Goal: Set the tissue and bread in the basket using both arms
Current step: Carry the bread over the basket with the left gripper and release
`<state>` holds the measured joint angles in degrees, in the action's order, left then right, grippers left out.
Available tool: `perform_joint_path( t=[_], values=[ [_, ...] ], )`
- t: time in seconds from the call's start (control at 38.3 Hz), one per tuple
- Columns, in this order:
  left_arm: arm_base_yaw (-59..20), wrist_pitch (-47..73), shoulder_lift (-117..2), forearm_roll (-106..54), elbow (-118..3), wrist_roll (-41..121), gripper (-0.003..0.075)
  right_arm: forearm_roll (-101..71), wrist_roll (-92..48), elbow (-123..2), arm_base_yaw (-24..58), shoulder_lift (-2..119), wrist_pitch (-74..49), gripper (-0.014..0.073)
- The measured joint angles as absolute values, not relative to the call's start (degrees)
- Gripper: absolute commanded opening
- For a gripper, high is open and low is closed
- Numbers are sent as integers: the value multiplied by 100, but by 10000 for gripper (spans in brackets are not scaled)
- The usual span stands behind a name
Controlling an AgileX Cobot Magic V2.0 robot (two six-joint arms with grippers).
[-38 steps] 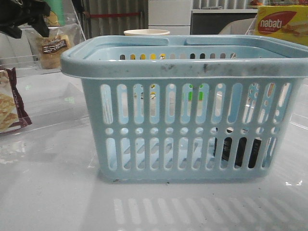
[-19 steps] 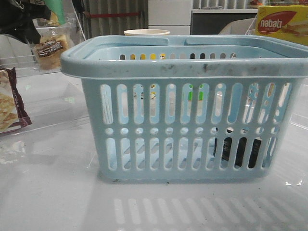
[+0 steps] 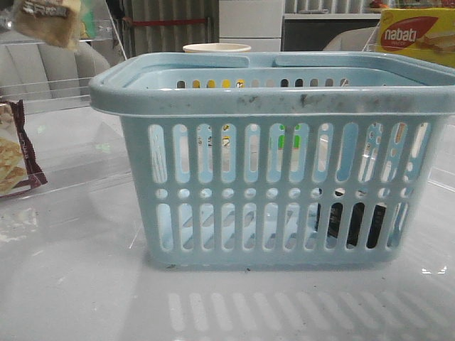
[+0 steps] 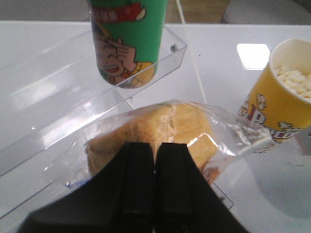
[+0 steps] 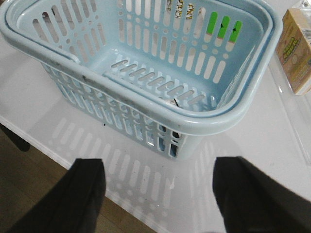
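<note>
We hold the bread (image 4: 160,133) clamped in our left gripper (image 4: 155,160), lifted high and well to the left of the basket (image 3: 277,99), so it must travel rightward over the rim. Our right gripper (image 5: 158,194), fingers wide apart and empty, hovers near the basket's front; the tissue (image 3: 352,224) already lies inside.

Bread (image 3: 48,20) higher (nearly out of frame)

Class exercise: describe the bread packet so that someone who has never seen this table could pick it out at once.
Start at the big light-blue basket in the middle of the table, then look up and to its left, above the table. The bread hangs there, pinched in the shut left gripper. It is a clear packet of golden-brown bread, unlike the maroon-edged cracker packet lying lower down.
</note>
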<state>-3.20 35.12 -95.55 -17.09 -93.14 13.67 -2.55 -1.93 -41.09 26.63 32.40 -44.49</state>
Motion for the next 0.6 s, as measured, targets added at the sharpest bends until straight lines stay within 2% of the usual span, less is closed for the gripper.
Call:
perform_joint_path(
  t=[0.21, 0.6],
  values=[
    [-803, 4069, -8712, -1698, -9314, 1367, 91, -255, -193, -4109, 2663, 3240, -4449, 570],
    [-2907, 4331, -8408, -1698, -9314, 1367, 91, -255, -193, -4109, 2663, 3240, -4449, 570]
  ],
)
